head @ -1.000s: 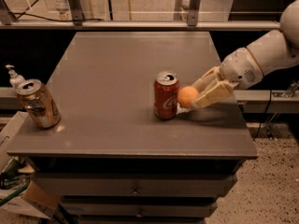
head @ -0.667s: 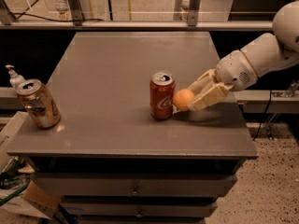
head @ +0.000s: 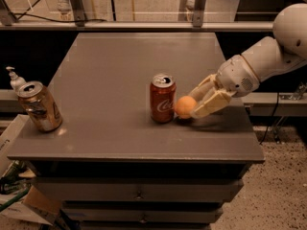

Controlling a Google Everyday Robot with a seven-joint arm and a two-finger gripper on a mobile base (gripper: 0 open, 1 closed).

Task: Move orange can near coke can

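The gripper [head: 193,105] opens around the orange from the right; the fruit sits just beside the coke can [head: 162,98] on the grey table [head: 110,80]; a dented gold-brown can [head: 40,106] stands well apart at the left edge.

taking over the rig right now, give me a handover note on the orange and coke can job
Claw: opening around the orange, down at table level, front right.
Coke can: upright, mid-table, just left of the orange; contact unclear.
Done: orange brought beside the coke can.
Left: finish releasing, then back the claw away without nudging the can.
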